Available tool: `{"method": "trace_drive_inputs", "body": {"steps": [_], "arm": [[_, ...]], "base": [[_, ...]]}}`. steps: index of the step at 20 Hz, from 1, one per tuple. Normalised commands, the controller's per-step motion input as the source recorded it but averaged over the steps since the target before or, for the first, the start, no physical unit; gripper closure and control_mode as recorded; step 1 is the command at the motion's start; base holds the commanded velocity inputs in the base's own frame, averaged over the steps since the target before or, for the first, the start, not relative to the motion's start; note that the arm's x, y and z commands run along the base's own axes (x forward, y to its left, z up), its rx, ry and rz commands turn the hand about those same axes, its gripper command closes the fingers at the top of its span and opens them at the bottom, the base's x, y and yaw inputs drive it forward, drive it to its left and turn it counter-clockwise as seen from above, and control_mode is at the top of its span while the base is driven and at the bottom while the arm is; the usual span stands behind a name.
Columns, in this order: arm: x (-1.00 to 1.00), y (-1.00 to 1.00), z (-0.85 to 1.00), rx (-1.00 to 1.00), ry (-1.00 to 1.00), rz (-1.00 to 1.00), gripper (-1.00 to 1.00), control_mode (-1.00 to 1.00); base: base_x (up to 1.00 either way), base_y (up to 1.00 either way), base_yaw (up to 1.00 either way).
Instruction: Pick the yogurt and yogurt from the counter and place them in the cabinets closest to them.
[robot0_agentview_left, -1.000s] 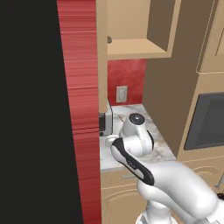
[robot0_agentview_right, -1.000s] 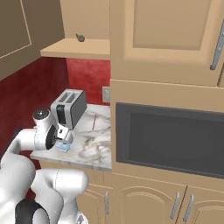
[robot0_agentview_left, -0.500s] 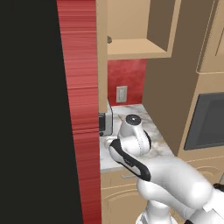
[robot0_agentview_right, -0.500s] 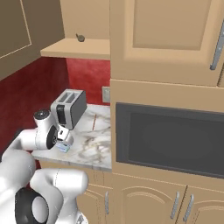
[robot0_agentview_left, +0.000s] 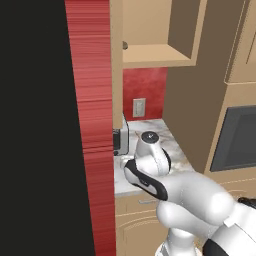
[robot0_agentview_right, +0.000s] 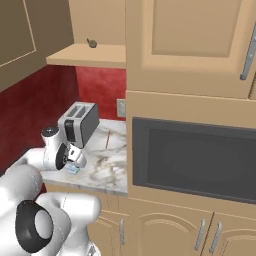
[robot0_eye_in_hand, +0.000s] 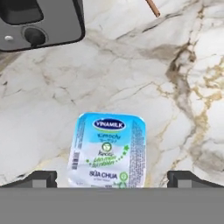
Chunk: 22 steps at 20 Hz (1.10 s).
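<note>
Little has moved since a second ago: arm sits slightly lower over the same spot. Yogurt (robot0_eye_in_hand: 107, 150) lies label up on the counter (robot0_eye_in_hand: 175, 87), near its front edge, just in front of the toaster (robot0_agentview_right: 78, 122). Gripper (robot0_eye_in_hand: 112, 179) hangs above it, fingers (robot0_eye_in_hand: 41, 178) spread fully to either side, holding nothing. Open cabinet (robot0_agentview_right: 92, 54) above, a small dark object (robot0_agentview_right: 92, 43) on its shelf.
</note>
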Motion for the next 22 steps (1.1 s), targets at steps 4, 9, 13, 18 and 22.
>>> {"method": "trace_drive_inputs", "body": {"steps": [4, 9, 13, 18, 22], "arm": [[0.24, -0.03, -0.18, 0.00, 0.00, -0.03, -1.00, -1.00], [0.31, 0.00, -0.20, 0.00, 0.00, -0.01, -1.00, -1.00], [0.19, 0.00, -0.41, 0.00, 0.00, 0.00, -1.00, -1.00], [0.02, 0.01, -0.57, -0.02, 0.04, 0.00, -1.00, -1.00], [0.04, 0.00, -0.16, -0.01, 0.01, 0.00, 1.00, -1.00]], "base": [[0.00, 0.00, 0.00], [0.00, 0.00, 0.00], [0.00, 0.00, 0.00], [0.00, 0.00, 0.00], [0.00, 0.00, 0.00]]}}
